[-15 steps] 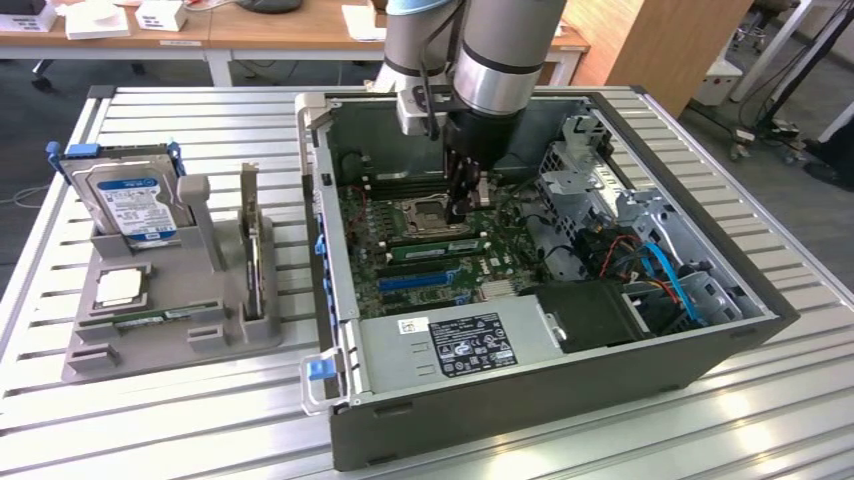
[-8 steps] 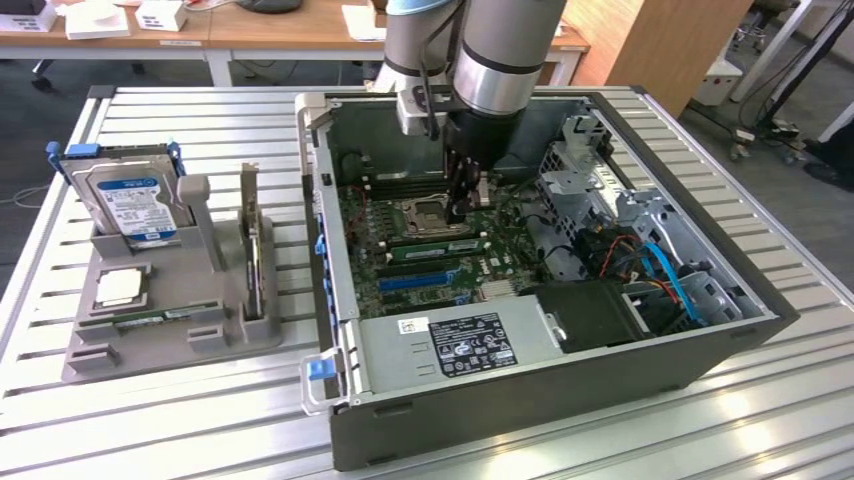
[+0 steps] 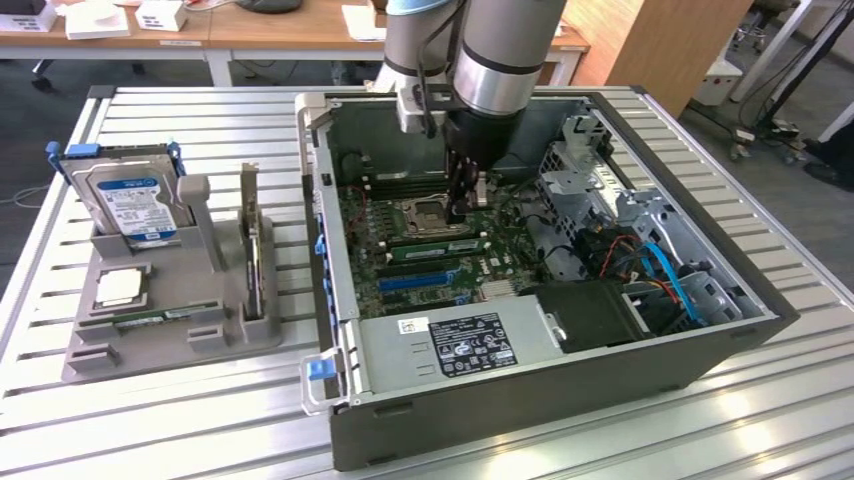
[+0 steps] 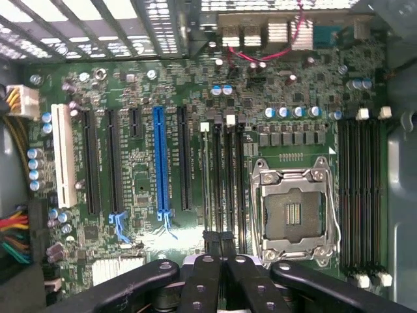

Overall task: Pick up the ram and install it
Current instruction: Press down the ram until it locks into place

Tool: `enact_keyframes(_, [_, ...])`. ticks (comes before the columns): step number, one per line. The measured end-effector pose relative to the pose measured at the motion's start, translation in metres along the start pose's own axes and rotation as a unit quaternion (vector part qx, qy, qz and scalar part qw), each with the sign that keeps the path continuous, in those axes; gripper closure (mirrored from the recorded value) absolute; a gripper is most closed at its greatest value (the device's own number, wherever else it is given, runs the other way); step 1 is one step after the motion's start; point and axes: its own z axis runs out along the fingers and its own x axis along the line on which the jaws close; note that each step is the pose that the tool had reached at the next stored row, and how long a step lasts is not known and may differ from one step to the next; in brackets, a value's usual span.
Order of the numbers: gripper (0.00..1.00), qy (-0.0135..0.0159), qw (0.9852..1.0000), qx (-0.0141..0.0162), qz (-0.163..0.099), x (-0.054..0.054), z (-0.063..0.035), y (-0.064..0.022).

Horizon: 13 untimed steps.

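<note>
The ram (image 3: 430, 234), a thin green stick, stands on edge in a memory slot beside the CPU socket (image 3: 416, 211) inside the open computer case (image 3: 534, 390). My gripper (image 3: 463, 212) hangs straight down over the ram's end, its tips at or just above the top edge. In the wrist view the black fingers (image 4: 202, 280) are pressed together. The gripper (image 4: 218, 238) sits over the row of dark memory slots (image 4: 225, 182) next to the socket (image 4: 294, 215). I see nothing clamped between the fingers. I cannot tell whether they touch the ram.
A grey holder (image 3: 200, 330) on the exterior view's left carries a hard drive (image 3: 131, 205), an upright dark card (image 3: 250, 250), a chip and a thin green strip (image 3: 154, 318). The case walls, the drive cage (image 3: 601, 190), the cables and the power supply (image 3: 461, 350) crowd the arm.
</note>
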Motion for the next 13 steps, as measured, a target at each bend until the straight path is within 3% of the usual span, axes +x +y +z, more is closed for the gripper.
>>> enact_keyframes(6, [0.9, -0.0009, 0.9985, 0.0015, 0.055, 0.0, 0.0008, 0.0])
enact_keyframes(9, [0.9, -0.0013, 0.9967, 0.0022, 0.082, 0.0, 0.0011, 0.0])
enact_keyframes(13, [0.9, -0.002, 0.9931, 0.0031, 0.117, 0.0, 0.0014, 0.0])
